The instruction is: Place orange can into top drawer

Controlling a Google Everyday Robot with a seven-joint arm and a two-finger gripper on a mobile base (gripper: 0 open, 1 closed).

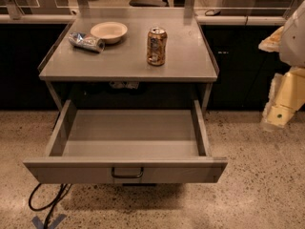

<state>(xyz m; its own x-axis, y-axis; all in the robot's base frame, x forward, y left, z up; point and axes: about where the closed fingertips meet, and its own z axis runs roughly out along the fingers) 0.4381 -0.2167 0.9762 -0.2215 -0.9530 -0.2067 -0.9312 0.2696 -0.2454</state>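
Far left on the table [190, 67], a crushed can [86, 41] lies on its side just beside a pale bowl [109, 31]. Then the orange can [157, 46], standing upright near mid-table, long axis vertical. Beneath, the top drawer [126, 171] is pulled wide open. Out at the right edge hangs the gripper [279, 111], well apart, so the can sits off to its left and farther back. Clenched or released? Released.

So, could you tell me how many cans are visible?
2: the orange can upright mid-tabletop; the crushed can lying left, beside the bowl. None seems hidden. The gripper hangs far right.
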